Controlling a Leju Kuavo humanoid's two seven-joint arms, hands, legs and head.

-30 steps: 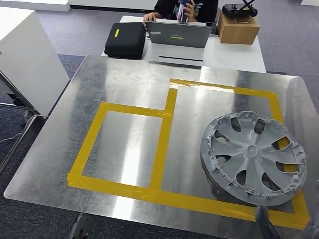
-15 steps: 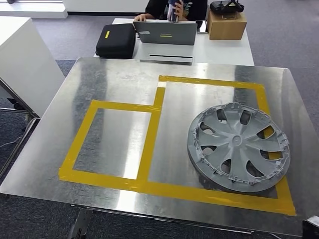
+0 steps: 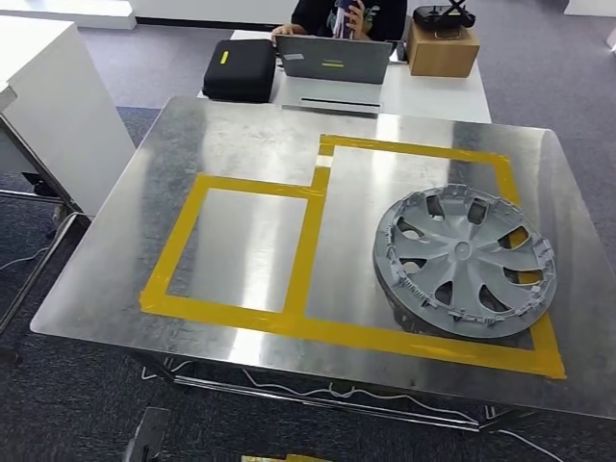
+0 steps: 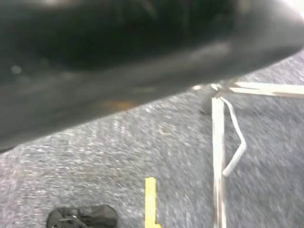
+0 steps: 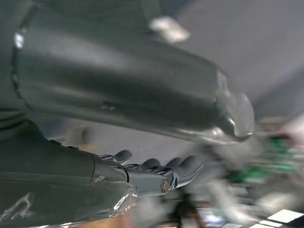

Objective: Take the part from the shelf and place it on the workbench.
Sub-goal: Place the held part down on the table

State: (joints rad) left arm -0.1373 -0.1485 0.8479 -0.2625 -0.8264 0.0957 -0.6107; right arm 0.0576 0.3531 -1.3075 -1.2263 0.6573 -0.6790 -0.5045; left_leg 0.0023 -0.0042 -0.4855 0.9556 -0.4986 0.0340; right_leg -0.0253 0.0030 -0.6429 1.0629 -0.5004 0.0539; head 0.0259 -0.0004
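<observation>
- The grey wheel cover (image 3: 465, 261) lies flat on the shiny metal bench (image 3: 240, 144), on the right side.
- It sits inside the bigger box made of yellow tape (image 3: 312, 231), and its right edge covers a bit of the tape line.
- A smaller tape box lies to the left of it, with nothing in it.
- Nothing is touching the wheel cover, and nothing stands close to it on the bench.
- Past the far edge of the bench is a white desk (image 3: 436, 94). On it sit a black case (image 3: 240, 69), a grey laptop (image 3: 334, 60) and a brown box (image 3: 442, 48).
- A person (image 3: 348, 14) sits behind the laptop, on the far side.
- A white cabinet (image 3: 51, 106) stands to the left of the bench.
- Cables (image 3: 312, 390) lie on the grey carpet under the near edge of the bench.
- The right wrist view is blurry. It shows the right hand (image 5: 157, 173) with its dark fingers (image 5: 183, 165) lying side by side and reaching out. It has nothing in it.
- The left wrist view looks down at carpet with a yellow mark (image 4: 150, 202) and pale strips (image 4: 218, 156). I cannot tell how the left hand is set.
</observation>
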